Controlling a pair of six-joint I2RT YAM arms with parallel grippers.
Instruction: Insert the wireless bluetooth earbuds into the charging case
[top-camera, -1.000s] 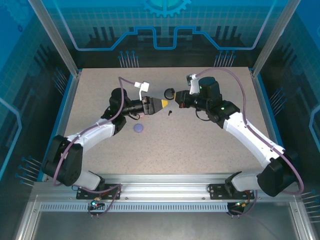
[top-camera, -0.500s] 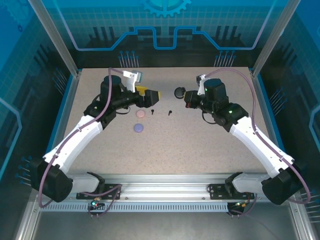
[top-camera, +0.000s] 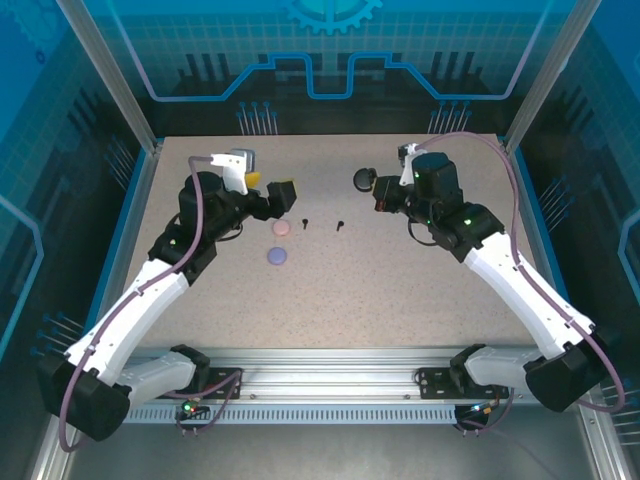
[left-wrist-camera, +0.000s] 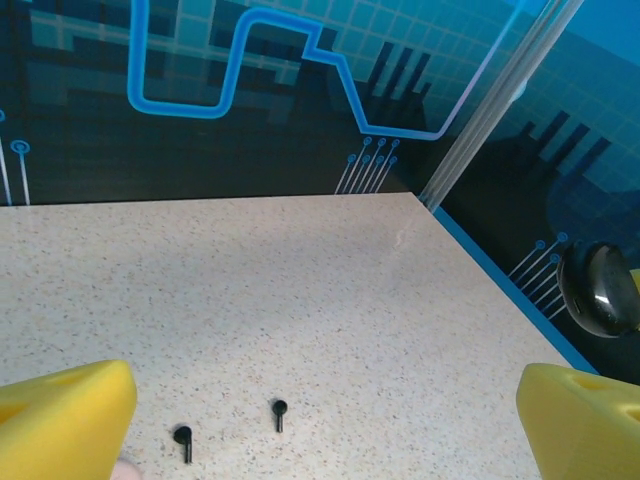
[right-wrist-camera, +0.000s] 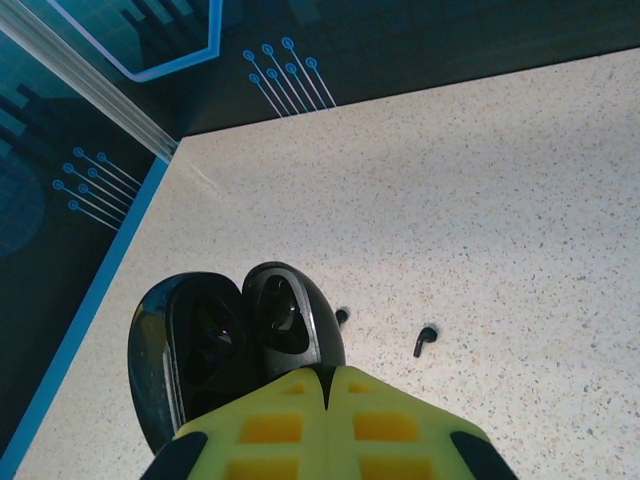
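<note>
Two black earbuds (top-camera: 305, 221) (top-camera: 339, 224) lie on the speckled table near its middle back. In the left wrist view both earbuds (left-wrist-camera: 183, 440) (left-wrist-camera: 279, 412) rest between and beyond my wide yellow fingers (left-wrist-camera: 60, 415). My left gripper (top-camera: 275, 195) hovers open and empty, left of them. My right gripper (top-camera: 376, 190) is shut on the rim of the open black charging case (top-camera: 363, 181), holding it above the table to the earbuds' right. In the right wrist view the case (right-wrist-camera: 240, 340) shows two empty sockets, with one earbud (right-wrist-camera: 425, 340) beyond it and another (right-wrist-camera: 342, 316) half hidden behind it.
A closed pale pink round case (top-camera: 281, 228) and a lilac round case (top-camera: 277, 256) lie just below my left gripper. A blue rim (top-camera: 128, 220) and glass walls enclose the table. Bare tabletop (top-camera: 380, 290) stretches toward the near edge.
My left arm has pulled back to the left and up, uncovering the pink case and one earbud. My right gripper has drifted slightly right with the black case.
</note>
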